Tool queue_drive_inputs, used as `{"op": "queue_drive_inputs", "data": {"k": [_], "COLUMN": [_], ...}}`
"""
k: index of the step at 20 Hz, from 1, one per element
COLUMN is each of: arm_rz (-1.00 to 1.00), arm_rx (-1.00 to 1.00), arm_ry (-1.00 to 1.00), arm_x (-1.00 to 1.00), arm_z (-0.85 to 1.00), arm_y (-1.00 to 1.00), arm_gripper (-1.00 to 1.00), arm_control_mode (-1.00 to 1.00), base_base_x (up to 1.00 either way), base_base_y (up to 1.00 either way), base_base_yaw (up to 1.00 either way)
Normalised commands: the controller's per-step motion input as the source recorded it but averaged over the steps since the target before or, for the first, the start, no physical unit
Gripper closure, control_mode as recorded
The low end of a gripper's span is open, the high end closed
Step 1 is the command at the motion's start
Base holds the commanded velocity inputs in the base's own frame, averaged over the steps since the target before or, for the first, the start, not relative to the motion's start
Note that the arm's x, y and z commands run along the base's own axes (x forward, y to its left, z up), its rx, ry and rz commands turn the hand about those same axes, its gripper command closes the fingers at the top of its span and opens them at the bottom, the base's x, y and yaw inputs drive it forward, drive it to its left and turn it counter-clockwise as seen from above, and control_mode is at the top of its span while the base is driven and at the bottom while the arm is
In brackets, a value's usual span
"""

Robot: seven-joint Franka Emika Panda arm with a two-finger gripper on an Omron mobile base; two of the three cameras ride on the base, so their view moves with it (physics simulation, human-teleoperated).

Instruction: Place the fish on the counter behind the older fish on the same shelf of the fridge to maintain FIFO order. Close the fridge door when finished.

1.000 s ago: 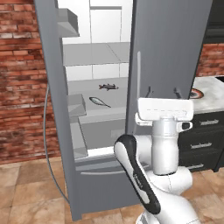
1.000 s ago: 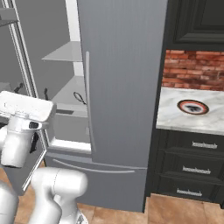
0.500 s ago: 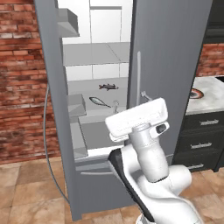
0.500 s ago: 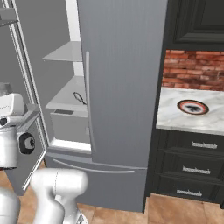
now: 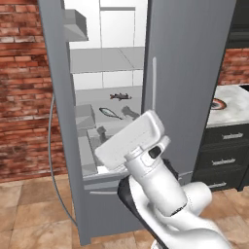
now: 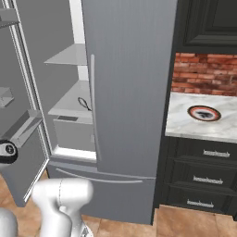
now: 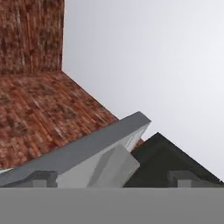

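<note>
Nearest the cameras, the white arm point(image 5: 160, 194) bent up in front of the fridge point(image 5: 194, 73), its hand tilted across the lower opening. Gripper fingers were not clearly seen; could not tell how far apart they stood or whether they held anything. The hand view looked upward at brick wall point(image 7: 30, 87), pale ceiling and a grey edge of the fridge top.

Left door point(image 5: 61, 121) stood wide open; right door was closed, slim handle point(image 5: 154, 82) upright. Inside, on the lower wide shelf point(image 5: 90, 99), the slender silvery older fish point(image 5: 111, 113) lay toward the front. The dark ragged fish point(image 5: 119, 97) lay behind it, nearer the back wall, the 2 apart.

Farther right, the marble counter point(image 6: 185, 125) carried 1 round plate point(image 6: 202, 112), dark drawers point(image 6: 206, 173) beneath, brick behind.
</note>
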Motion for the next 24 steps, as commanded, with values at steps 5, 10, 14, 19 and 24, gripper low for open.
{"op": "queue_drive_inputs", "data": {"k": [5, 10, 14, 19, 24], "arm_rz": [-0.26, -0.35, -0.31, -0.15, -0.09], "arm_rx": [-0.40, -0.31, -0.10, 0.00, 0.00], "arm_ry": [0.20, 0.34, 0.23, 0.04, 0.04], "arm_x": [-0.64, -0.06, 0.24, 0.33, 0.64], "arm_z": [-0.07, -0.49, -0.74, -0.66, -0.53], "arm_y": [1.00, 1.00, 0.83, 0.18, 0.02], "arm_gripper": [-1.00, -1.00, -1.00, -1.00, -1.00], "arm_control_mode": [-1.00, -1.00, -1.00, -1.00, -1.00], "base_base_x": [0.00, 0.00, 0.00, 0.00, 0.00], "base_base_y": [0.00, 0.00, 0.00, 0.00, 0.00], "base_base_yaw": [0.00, 0.00, 0.00, 0.00, 0.00]}}
